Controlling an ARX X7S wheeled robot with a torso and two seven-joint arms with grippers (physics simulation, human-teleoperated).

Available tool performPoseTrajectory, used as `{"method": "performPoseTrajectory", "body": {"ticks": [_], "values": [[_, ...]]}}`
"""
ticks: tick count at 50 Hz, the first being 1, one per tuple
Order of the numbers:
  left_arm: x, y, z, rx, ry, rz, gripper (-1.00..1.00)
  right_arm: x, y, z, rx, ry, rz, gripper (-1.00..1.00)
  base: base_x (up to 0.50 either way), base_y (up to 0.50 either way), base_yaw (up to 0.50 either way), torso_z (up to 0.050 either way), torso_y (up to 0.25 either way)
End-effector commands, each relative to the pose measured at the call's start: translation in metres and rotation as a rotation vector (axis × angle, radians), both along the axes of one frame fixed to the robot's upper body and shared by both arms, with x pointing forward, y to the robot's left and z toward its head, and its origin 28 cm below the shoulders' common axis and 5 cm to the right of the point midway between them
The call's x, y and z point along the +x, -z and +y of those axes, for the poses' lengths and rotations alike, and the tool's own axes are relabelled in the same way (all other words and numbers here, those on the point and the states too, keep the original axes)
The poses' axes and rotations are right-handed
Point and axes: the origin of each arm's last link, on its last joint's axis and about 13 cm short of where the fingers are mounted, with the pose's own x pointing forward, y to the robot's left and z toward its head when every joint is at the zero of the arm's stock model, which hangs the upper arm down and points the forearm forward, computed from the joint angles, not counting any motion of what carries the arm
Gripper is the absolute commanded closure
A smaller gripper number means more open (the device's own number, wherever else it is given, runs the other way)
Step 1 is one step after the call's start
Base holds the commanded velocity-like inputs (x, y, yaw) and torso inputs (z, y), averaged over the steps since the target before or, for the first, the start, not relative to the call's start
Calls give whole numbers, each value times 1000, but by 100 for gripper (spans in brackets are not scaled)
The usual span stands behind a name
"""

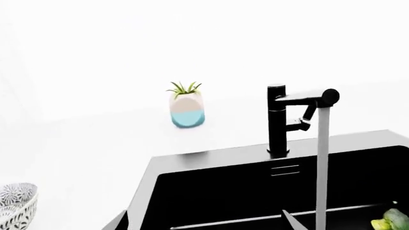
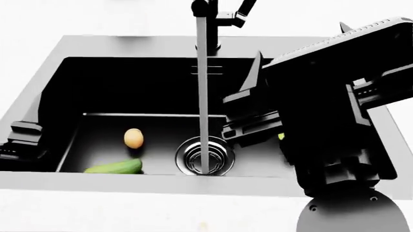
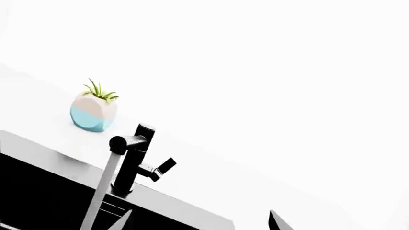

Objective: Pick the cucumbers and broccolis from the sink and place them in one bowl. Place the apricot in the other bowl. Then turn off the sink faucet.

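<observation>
Head view: we see cucumber [image 2: 114, 167] lying crosswise at the sink [image 2: 51, 48] front-left, apricot [image 2: 133, 138] just behind; right gripper nearer, left gripper opposite; claw openings unclear.

One cucumber [image 2: 115, 167]; one apricot [image 2: 133, 138]; one faucet [image 2: 216, 24]

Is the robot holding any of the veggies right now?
No. The cucumber and apricot lie loose in the sink; no gripper shows anything between its fingers.
</observation>
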Motion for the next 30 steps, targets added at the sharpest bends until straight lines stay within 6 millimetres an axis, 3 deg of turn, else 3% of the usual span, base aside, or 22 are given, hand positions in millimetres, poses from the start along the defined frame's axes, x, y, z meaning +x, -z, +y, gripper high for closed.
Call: {"method": "performPoseTrajectory", "body": {"ticks": [1,22,27,30], "values": [[7,-13,0,-8,23,15,-100,-2,-15,-5,17,9,-23,-100,500,0,0,50,72],[7,-10,0,0,28,44,-100,-7,-9,-8,27,4,-16,-100,500,0,0,50,84],[15,-4,2,6,21,132,-100,4,6,-17,77,33,147,-100,238,0,0,20,26],[34,2,4,44,12,229,-100,15,12,-20,90,17,258,-100,0,0,0,0,0]]}}
